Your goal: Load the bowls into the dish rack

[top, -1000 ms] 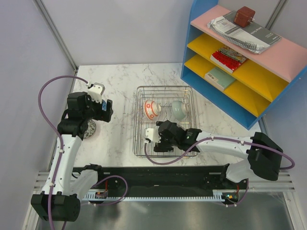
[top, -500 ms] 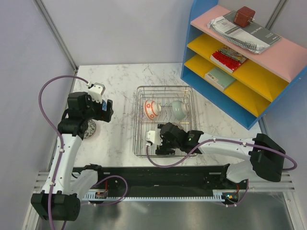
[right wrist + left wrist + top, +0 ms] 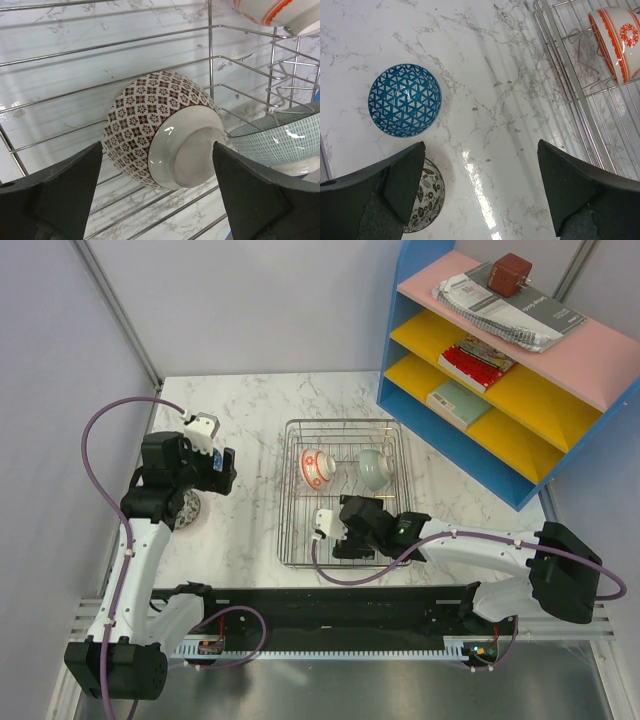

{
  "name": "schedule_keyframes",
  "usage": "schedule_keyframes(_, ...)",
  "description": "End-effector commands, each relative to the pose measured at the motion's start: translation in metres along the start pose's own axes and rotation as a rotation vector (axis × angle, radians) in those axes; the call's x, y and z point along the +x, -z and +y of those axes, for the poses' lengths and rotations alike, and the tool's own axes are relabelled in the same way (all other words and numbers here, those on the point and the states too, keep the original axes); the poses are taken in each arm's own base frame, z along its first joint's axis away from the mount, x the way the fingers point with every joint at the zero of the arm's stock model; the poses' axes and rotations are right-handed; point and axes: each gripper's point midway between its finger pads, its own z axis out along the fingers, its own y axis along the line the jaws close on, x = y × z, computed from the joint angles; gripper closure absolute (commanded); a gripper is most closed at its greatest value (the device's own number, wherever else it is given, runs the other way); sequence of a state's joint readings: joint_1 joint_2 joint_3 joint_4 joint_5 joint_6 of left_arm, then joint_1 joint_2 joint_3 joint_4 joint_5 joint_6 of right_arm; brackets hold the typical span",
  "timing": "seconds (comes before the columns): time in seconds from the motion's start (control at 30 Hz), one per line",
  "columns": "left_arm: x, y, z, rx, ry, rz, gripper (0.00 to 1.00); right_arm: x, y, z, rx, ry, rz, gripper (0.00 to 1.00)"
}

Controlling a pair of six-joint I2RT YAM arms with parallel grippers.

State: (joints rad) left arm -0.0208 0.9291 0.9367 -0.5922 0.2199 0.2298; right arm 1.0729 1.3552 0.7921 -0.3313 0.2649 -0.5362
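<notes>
The silver wire dish rack (image 3: 344,423) stands mid-table. A red-orange patterned bowl (image 3: 316,467) and a pale teal bowl (image 3: 374,468) lean in its far half. My right gripper (image 3: 157,145) hangs open over the near half, its fingers either side of a reddish-brown patterned bowl (image 3: 145,117) that lies on its side with its foot toward me, resting on the wires. Left of the rack my left gripper (image 3: 481,145) is open above the marble. A blue triangle-patterned bowl (image 3: 405,100) and a grey floral bowl (image 3: 422,200) sit upright on the table beneath it.
A blue shelf unit (image 3: 500,370) with pink and yellow shelves holding books stands at the back right, close to the rack's far corner. Grey walls close the table's left and back sides. A purple cable (image 3: 100,425) loops beside the left arm.
The right gripper has drawn back slightly toward the near right, away from the reddish-brown bowl. The left arm has not moved.
</notes>
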Motion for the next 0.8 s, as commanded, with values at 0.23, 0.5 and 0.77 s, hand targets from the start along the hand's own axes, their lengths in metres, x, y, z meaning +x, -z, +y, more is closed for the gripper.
schedule_keyframes(0.23,-0.006,-0.001,0.002,0.003,-0.012,-0.020,0.00,-0.050,0.027,-0.051,0.163,-0.053,-0.169,0.02)
schedule_keyframes(0.5,-0.002,0.000,0.004,-0.014,-0.014,-0.019,0.00,-0.061,0.010,-0.101,0.439,-0.078,-0.128,0.02)
schedule_keyframes(0.77,0.001,-0.003,0.002,0.000,-0.019,-0.018,0.00,-0.042,-0.004,-0.106,0.515,-0.094,-0.026,0.02)
